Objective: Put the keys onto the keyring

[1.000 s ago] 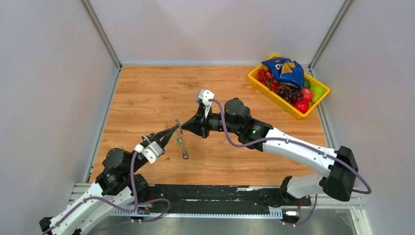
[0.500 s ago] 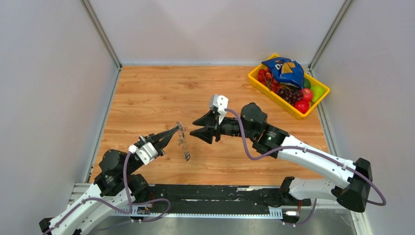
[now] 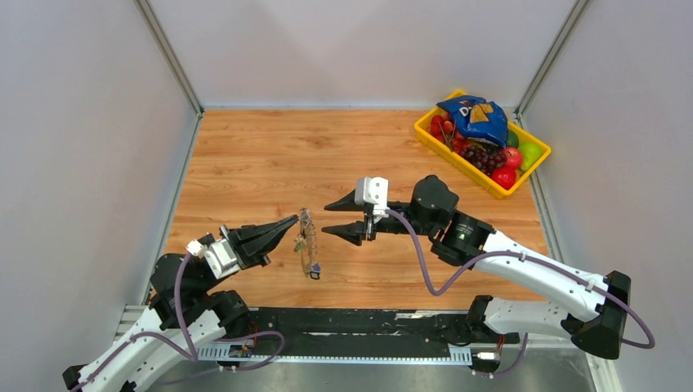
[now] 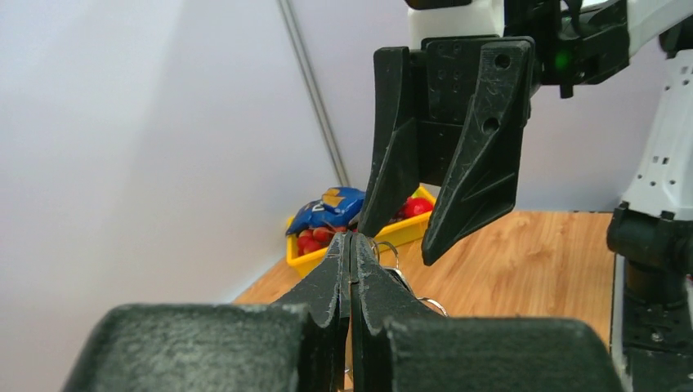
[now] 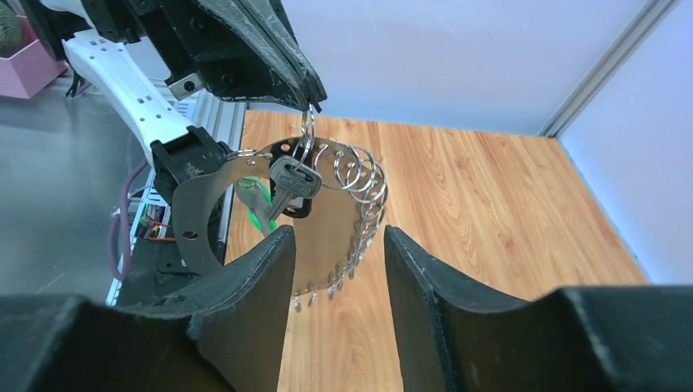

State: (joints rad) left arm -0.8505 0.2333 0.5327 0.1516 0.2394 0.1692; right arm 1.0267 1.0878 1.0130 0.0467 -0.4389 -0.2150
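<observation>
The keyring (image 3: 307, 237) is a thin silver hoop edged with small split rings (image 5: 372, 192). It hangs above the wooden table from my left gripper (image 3: 294, 220), which is shut on one of its top rings. A silver key with a dark head (image 5: 292, 178) and a green tag (image 5: 260, 214) dangle from the hoop. In the top view a small black-framed square tag hangs at its bottom. My right gripper (image 3: 327, 220) stands open just right of the hoop, touching nothing. In the right wrist view the hoop's lower edge shows between its two fingers (image 5: 270, 269).
A yellow basket (image 3: 425, 131) with fruit and a blue snack bag sits at the far right corner. Grey walls enclose the wooden table (image 3: 245, 163) on three sides. A black rail (image 3: 351, 322) runs along the near edge.
My right gripper has opened, let go of the keyring and drawn back to the right. My left arm has risen a little, and the keyring now hangs from it alone.
</observation>
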